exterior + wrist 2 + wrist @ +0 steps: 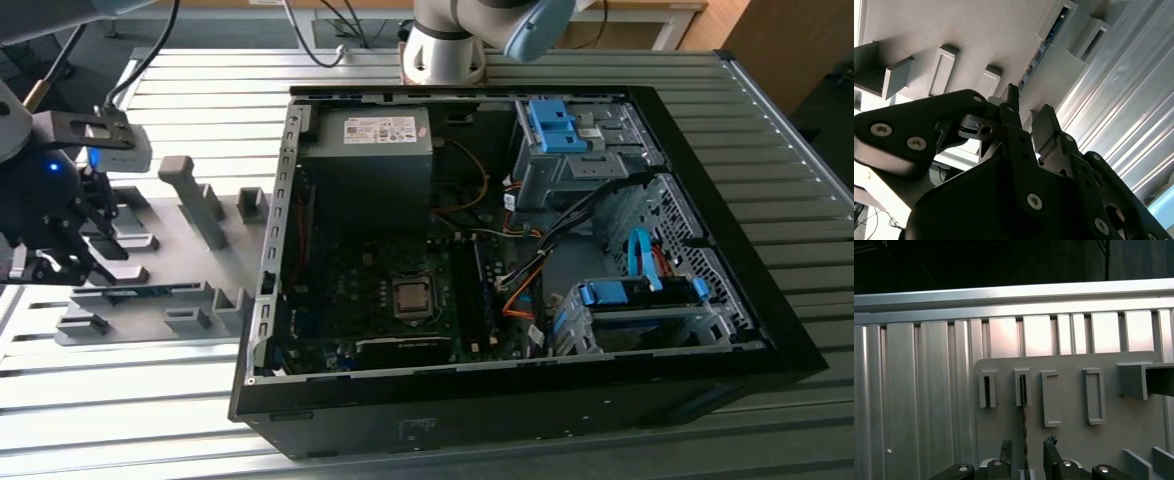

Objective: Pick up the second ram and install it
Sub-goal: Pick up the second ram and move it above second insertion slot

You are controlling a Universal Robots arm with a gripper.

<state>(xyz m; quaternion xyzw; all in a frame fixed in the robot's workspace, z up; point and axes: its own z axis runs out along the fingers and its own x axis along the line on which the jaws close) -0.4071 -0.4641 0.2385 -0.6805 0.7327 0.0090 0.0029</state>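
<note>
So, the gripper (1027, 449) is open right now. One finger sits on each side of the second ram (1025, 422), and the first wrist view shows a sliver of gap on both sides, so it's not pinching it. The ram stands on its edge in the grey holder tray (160, 215), with one end tucked into a little slotted block (1022, 387). In the second wrist view the same stick runs away from the fingertips (1013, 97) along the tray.

In the exterior view the tray lies on the ribbed metal worktop (147, 420), at 9 o'clock from the open PC case (781, 350). The gripper hangs over the tray's 9 o'clock side. The arm's base (447, 50) sits at 12 o'clock from the case, and the motherboard (360, 300) is lying bare inside it.
</note>
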